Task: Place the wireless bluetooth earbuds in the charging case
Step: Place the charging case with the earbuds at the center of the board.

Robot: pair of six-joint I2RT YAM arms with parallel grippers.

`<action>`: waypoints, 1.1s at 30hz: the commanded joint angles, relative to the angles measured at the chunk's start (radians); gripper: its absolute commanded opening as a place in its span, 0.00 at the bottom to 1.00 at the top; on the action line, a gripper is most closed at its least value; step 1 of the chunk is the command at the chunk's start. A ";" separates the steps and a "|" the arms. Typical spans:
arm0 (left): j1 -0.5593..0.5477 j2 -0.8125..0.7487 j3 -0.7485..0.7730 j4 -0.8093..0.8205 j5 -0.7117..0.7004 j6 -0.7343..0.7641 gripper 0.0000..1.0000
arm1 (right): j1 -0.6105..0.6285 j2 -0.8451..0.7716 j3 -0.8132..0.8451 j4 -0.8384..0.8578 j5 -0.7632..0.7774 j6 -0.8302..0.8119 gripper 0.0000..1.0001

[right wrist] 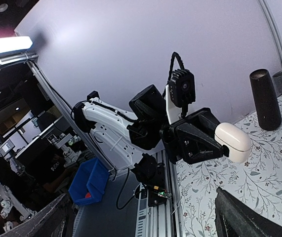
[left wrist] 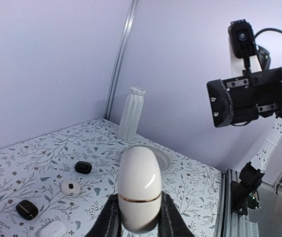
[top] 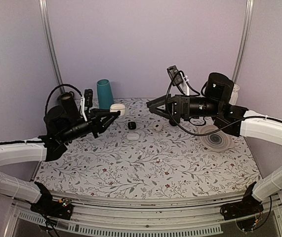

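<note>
Charging case (left wrist: 140, 190): lid shut, with a thin gold seam round its middle. It is held off the counter (top: 145, 168), just right of the teal cup (top: 104, 94), and its rounded end sticks out past the fingertips.
Left fingers (left wrist: 109, 221): clamped on the near end of the charging case, one on each side.
Right fingers (right wrist: 242, 217): spread wide with nothing between them. They are in the air further right of the teal cup, with the tips turned toward the case and well apart from it.
Earbuds: cannot be made out for sure. A small white lump (top: 133, 136) lies on the counter in front of and right of the teal cup, too small to identify.
Black lump (top: 132, 125): on the counter just behind the white lump, right of the teal cup.
White round piece (top: 157, 127): dark-centred, on the counter further right of the teal cup.
Ribbed round dish (top: 216, 139): on the counter far right of the teal cup.
White vase (left wrist: 131, 112): upright by the back wall, far right of the teal cup.
</note>
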 commanded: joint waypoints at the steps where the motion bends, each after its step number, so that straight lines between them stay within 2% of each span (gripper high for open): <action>1: 0.059 -0.023 -0.038 0.013 -0.115 -0.099 0.00 | -0.020 -0.037 -0.033 -0.026 0.073 -0.010 0.99; 5: 0.096 -0.015 -0.056 -0.013 -0.173 -0.156 0.00 | -0.035 -0.068 -0.067 -0.035 0.127 -0.010 0.99; 11: 0.139 0.040 -0.042 -0.091 -0.238 -0.222 0.00 | -0.049 -0.144 -0.140 -0.038 0.285 -0.002 0.99; 15: 0.177 0.114 -0.032 -0.124 -0.260 -0.286 0.00 | -0.070 -0.159 -0.152 -0.076 0.308 0.006 0.99; 24: 0.232 0.369 0.105 -0.235 -0.212 -0.310 0.00 | -0.081 -0.190 -0.202 -0.095 0.357 0.001 0.99; 33: 0.302 0.627 0.346 -0.354 -0.057 -0.296 0.00 | -0.081 -0.227 -0.237 -0.105 0.391 -0.018 0.99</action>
